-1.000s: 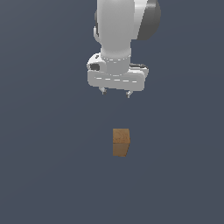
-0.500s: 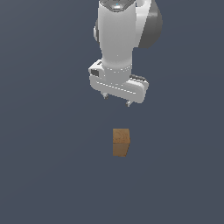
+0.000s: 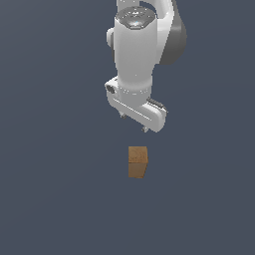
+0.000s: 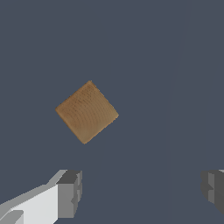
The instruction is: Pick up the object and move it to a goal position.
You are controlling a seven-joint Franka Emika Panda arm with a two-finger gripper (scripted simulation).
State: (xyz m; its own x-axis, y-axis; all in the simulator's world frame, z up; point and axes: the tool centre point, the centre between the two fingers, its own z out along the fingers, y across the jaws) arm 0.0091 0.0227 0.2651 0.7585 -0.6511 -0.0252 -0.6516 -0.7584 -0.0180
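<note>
Cube (image 3: 137, 162) sits alone on the flat dark grey floor (image 3: 50, 199), with open floor on every side out to the frame edges in the exterior view. No walls or rims visible, so there is room to move all around it.

Gripper (image 3: 134, 124) hangs above the cube with a clear gap, not touching it. In the exterior view the hand is turned at an angle, its lower end toward that view's right, and only short finger stubs show under the white body.

Wrist view: cube (image 4: 86, 112) shows its wood-grain top face, rotated diamond-wise relative to the fingers (image 4: 70, 194). Both grey pads are spread wide apart, with nothing between them but bare floor. Cube lies off the midline between the pads, closer to the finger on the white mount. Gripper (image 4: 140, 190) holds nothing.
</note>
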